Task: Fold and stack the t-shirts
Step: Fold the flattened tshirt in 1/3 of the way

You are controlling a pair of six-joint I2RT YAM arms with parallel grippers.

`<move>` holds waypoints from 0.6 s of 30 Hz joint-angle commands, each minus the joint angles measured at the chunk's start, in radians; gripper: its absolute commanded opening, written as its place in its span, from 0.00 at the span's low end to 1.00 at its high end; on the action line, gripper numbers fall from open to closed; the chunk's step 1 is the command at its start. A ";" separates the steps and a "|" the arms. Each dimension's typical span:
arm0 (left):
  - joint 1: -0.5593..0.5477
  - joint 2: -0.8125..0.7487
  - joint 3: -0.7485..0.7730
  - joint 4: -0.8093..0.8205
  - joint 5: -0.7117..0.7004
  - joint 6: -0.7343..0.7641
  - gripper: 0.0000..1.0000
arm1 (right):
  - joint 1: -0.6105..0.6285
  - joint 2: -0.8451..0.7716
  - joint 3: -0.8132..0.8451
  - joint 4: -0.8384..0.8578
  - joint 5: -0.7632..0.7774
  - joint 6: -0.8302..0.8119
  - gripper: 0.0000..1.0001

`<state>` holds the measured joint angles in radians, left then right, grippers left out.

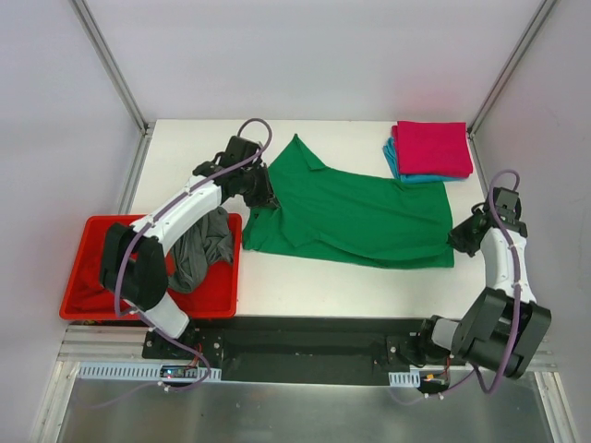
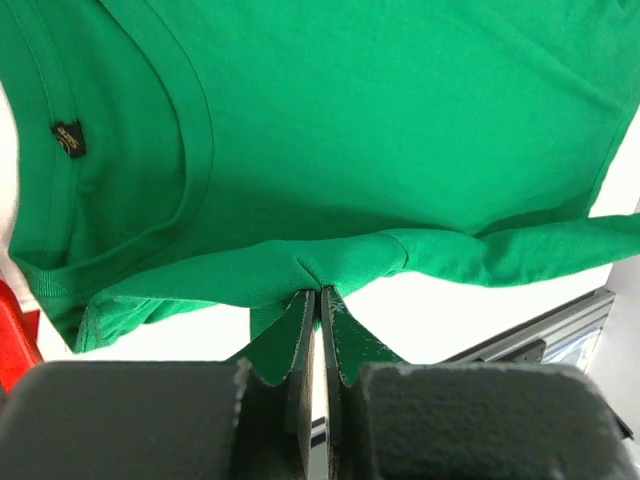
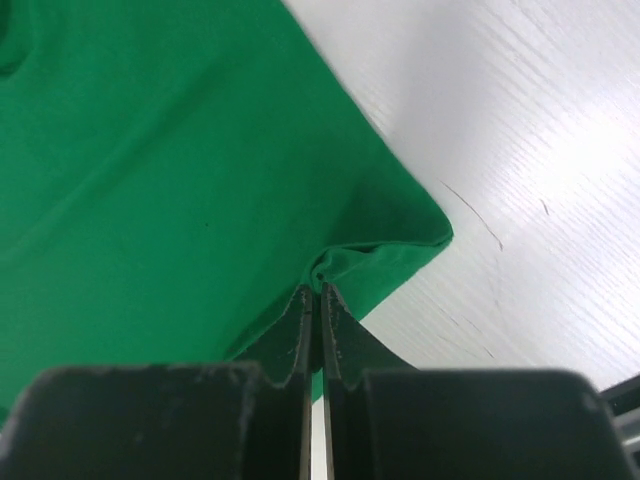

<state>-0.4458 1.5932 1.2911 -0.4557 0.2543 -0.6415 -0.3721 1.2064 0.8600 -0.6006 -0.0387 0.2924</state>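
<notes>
At 8 o'clock a rigid red plastic tray (image 1: 78, 286) holds a crumpled dark grey shirt (image 1: 208, 245). On the smooth white table (image 1: 323, 291) the soft green shirt (image 1: 355, 217) lies spread and lightly wrinkled. The left fingers (image 2: 298, 345) are clenched on its 9 o'clock edge, and the right fingers (image 3: 298, 340) on its 3 o'clock corner. At 1 o'clock a folded pink shirt (image 1: 432, 148) tops a teal shirt (image 1: 420, 177).

The left arm (image 1: 180, 212), at the left of the overhead view, and the right arm (image 1: 505, 258), at the right, both have smooth white link shells, black joints and bulky black housings near their bases. A greyish-purple cable (image 1: 255, 124) loops along the outside of each. In the wrist views the fingers (image 2: 348, 345) are dark, thin blades with pale, chipped rims, set in matt black blocks.
</notes>
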 commanded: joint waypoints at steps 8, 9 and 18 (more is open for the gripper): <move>0.062 0.195 0.171 -0.020 0.007 0.077 0.00 | 0.028 0.211 0.117 0.099 0.033 0.001 0.01; 0.067 0.211 0.184 -0.021 0.007 0.080 0.00 | 0.027 0.228 0.125 0.107 0.033 0.005 0.01; 0.108 0.353 0.290 -0.064 0.000 0.111 0.00 | 0.029 0.406 0.237 0.173 0.031 0.036 0.03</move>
<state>-0.3645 1.9125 1.5181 -0.4862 0.2539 -0.5686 -0.3477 1.5589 1.0191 -0.4759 -0.0277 0.3027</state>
